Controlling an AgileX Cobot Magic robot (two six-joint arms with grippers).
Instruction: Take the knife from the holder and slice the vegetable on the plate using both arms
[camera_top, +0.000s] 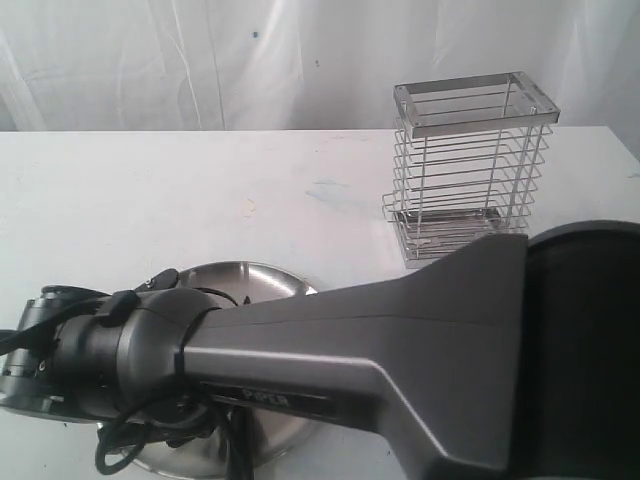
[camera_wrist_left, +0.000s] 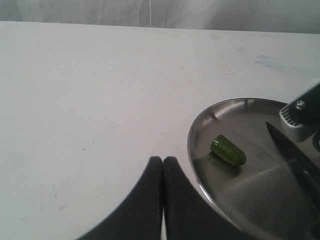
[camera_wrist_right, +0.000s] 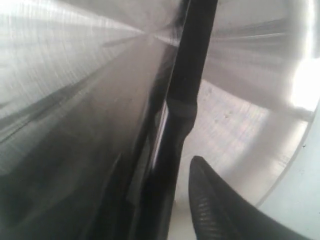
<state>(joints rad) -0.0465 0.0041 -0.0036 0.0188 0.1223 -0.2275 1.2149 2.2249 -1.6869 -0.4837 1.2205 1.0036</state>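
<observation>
A: Knife is at the plate, blade low across the steel and clear of the vegetable. Can't tell if it touches the plate.
B: Right gripper on it?
A: Can't tell. One finger shows just beside the handle with a sliver of gap; the other jaw is lost in the dark. Right arm reaches across the near side and hides most of the plate.
B: Left?
A: Left gripper is pinched closed with nothing in it, over the table just outside the plate rim. The green chunk lies inside the rim on that side, in one piece.
B: Holder?
A: Holder stands upright further back on the right, well apart from the plate.
</observation>
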